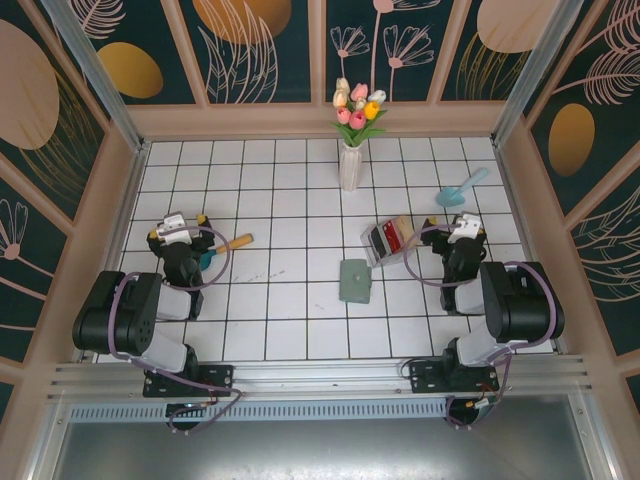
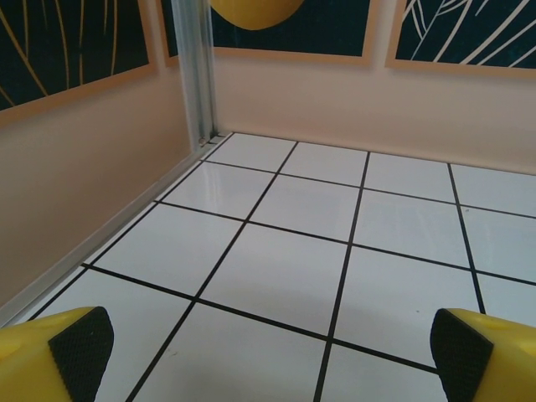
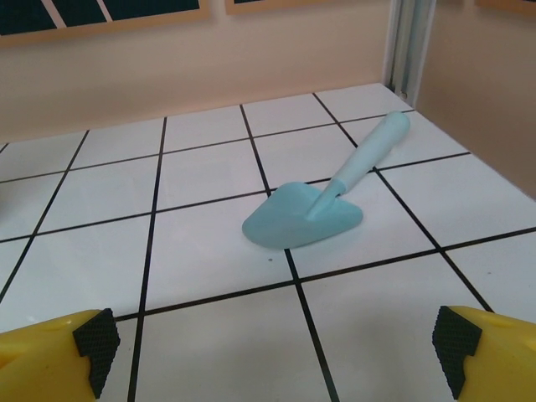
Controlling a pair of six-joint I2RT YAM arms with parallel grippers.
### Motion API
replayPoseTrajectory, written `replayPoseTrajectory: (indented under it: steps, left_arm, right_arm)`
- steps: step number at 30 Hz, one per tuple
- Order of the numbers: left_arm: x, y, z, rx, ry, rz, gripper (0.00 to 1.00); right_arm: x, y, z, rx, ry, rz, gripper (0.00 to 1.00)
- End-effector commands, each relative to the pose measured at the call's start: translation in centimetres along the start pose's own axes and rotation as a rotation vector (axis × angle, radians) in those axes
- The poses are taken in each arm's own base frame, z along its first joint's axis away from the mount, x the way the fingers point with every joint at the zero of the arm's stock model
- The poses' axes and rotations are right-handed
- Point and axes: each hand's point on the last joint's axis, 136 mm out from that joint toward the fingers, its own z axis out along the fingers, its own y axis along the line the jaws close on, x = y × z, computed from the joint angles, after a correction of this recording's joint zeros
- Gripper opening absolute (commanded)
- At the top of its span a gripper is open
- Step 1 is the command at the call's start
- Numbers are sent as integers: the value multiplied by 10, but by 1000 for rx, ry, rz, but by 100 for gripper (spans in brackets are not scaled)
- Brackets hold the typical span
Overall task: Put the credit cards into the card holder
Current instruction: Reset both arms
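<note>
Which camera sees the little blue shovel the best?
The right wrist camera. There the blue shovel lies close and whole, with scoop and handle both plain to see. The top camera shows it tiny, far off near the right wall. The left wrist camera looks at white tiles instead.

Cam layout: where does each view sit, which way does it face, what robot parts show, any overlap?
Top external: above and behind the bases, looking down on the tiled table; both arms, left tool and right tool show.
Left wrist: on the left arm, facing bare tiles toward the far left corner; yellow fingers at the bottom corners.
Right wrist: on the right arm, facing the blue scoop near the far right corner; yellow fingers likewise.
Shared: top external and right wrist both show the blue scoop.
</note>
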Motion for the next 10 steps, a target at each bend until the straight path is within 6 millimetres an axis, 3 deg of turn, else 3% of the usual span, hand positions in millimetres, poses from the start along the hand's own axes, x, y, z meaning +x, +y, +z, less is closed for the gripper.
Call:
replayPoseTrajectory:
  steps: [1,10]
  left_arm:
    - [-16,-2,2,16,-57,-40,99]
    - [-17,-2,2,16,-59,-40,99]
  right_arm:
    - [-19,-1,3,-2,-65,32,99]
    - [-19,2,3,-16,-62,29,99]
